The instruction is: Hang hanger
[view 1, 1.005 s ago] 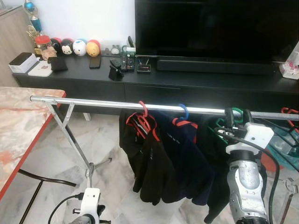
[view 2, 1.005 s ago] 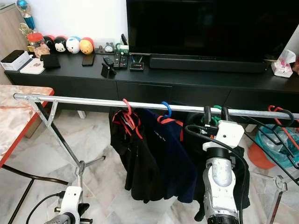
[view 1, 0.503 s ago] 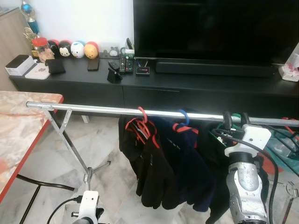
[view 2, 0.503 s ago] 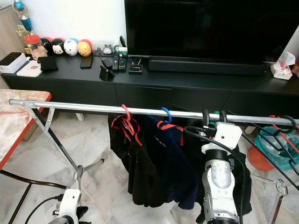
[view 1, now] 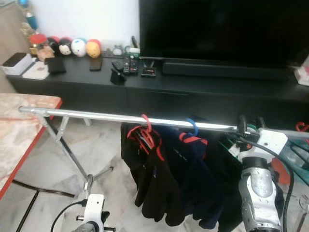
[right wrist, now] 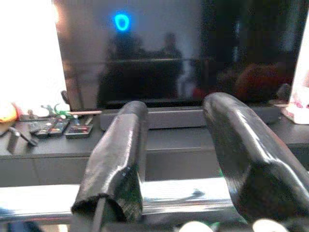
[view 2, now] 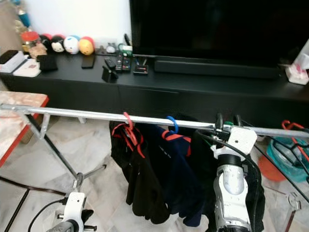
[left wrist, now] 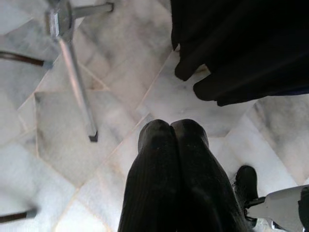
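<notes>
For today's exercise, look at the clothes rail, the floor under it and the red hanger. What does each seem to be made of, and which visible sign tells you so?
Clothes rail: likely polished metal, a silver tube with bright glare.
Floor: probably marble or marble-look tile, glossy, with grey veining and straight joints.
Red hanger: looks like plastic or coated wire; its thin, evenly red hook leaves this open.

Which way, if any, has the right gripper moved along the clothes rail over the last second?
No. The right gripper stays at the clothes rail, keeping the same gap to the right of the blue hanger hook; only the camera moved.
</notes>
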Tool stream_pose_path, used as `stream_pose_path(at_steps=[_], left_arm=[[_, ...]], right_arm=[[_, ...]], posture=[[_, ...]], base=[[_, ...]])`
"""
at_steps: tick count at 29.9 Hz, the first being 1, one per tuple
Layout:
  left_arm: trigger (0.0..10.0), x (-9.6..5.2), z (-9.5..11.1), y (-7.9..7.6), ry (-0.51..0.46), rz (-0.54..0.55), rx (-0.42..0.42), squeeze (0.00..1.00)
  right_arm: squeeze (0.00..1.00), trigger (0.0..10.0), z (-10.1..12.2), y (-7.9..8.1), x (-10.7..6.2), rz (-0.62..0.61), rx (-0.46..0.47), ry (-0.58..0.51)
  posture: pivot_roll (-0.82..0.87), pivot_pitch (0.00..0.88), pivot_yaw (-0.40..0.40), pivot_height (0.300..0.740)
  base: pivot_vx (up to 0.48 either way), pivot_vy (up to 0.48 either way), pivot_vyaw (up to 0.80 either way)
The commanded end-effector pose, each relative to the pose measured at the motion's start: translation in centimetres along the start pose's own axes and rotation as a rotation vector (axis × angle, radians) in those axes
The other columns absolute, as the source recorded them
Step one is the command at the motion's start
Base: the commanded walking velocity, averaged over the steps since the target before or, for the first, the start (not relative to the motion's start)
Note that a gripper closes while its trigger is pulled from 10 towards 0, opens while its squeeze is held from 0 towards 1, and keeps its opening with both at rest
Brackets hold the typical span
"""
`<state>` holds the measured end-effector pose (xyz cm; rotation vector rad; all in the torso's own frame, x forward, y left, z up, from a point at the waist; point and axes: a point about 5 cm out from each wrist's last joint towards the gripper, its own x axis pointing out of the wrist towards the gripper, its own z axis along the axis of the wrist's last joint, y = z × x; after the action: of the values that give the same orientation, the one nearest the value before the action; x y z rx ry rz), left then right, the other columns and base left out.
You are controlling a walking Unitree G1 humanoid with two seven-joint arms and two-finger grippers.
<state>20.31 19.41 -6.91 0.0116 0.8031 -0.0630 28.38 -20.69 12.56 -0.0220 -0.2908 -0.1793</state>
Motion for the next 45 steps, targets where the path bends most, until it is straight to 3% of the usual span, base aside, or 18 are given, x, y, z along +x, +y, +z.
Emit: stream_pose_path(at_steps=[1, 6, 9, 10, 12, 15, 21, 27, 31, 39, 45], left_arm=[[10.0, 0.0, -0.3, -0.2, 0.007, 0.005, -0.017, 0.0], [10.0, 0.0, -0.2, -0.2, 0.004, 0.004, -0.015, 0.0], [10.0, 0.0, 0.0, -0.2, -0.004, -0.001, -0.013, 0.0], [10.0, 0.0, 0.0, -0.2, -0.004, -0.001, -0.013, 0.0], [10.0, 0.0, 0.1, -0.1, -0.008, -0.003, -0.012, 0.0], [10.0, 0.0, 0.1, -0.2, -0.006, -0.003, -0.012, 0.0], [10.0, 0.0, 0.0, -0.1, -0.005, 0.001, -0.013, 0.0], [10.0, 0.0, 0.1, 0.1, -0.008, 0.002, -0.013, 0.0], [10.0, 0.0, 0.1, 0.2, -0.009, 0.003, -0.015, 0.0], [10.0, -0.1, -0.1, 0.3, -0.003, 0.005, -0.017, 0.0], [10.0, -0.1, -0.1, 0.3, 0.002, 0.008, -0.016, 0.0]], right_arm=[[0.0, 10.0, 0.5, -0.6, -0.2, -0.03, -0.006, -0.008], [0.0, 10.0, -0.3, -1.6, -1.0, -0.068, -0.031, 0.044], [0.0, 10.0, -2.4, -3.7, -2.1, -0.164, -0.076, 0.176], [0.0, 10.0, -2.4, -3.7, -2.1, -0.164, -0.076, 0.176], [0.0, 10.0, -3.4, -5.2, -2.4, -0.232, -0.069, 0.238], [0.0, 10.0, -4.3, -6.0, -2.4, -0.226, -0.086, 0.309], [0.0, 10.0, -4.6, -6.6, -1.8, -0.205, -0.083, 0.335], [0.0, 10.0, -5.2, -6.1, -0.5, -0.05, -0.028, 0.357], [0.0, 10.0, -5.6, -6.3, 0.1, 0.01, -0.041, 0.383], [0.0, 10.0, -6.1, -8.2, 0.7, -0.011, -0.053, 0.426], [0.0, 10.0, -6.4, -8.1, 1.1, 0.041, -0.037, 0.444]], posture=[[0.03, 0.0, -0.017, 0.74], [0.03, 0.0, -0.018, 0.74], [0.03, 0.0, -0.018, 0.74], [0.03, 0.0, -0.018, 0.74], [0.02, 0.0, -0.017, 0.74], [0.03, 0.0, -0.017, 0.74], [0.03, 0.0, -0.015, 0.74], [0.03, 0.0, -0.011, 0.74], [0.04, 0.0, -0.011, 0.74], [0.04, 0.0, -0.008, 0.74], [0.05, 0.0, -0.007, 0.74]], base=[[0.0, 0.0, 0.0], [0.0, 0.0, 0.0], [0.0, 0.0, 0.0], [0.0, 0.0, 0.0], [0.0, 0.0, 0.0], [0.0, 0.0, 0.0], [0.0, 0.0, 0.0], [0.0, 0.0, 0.0], [0.0, 0.0, 0.0], [0.0, 0.0, 0.0], [0.0, 0.0, 0.0]])
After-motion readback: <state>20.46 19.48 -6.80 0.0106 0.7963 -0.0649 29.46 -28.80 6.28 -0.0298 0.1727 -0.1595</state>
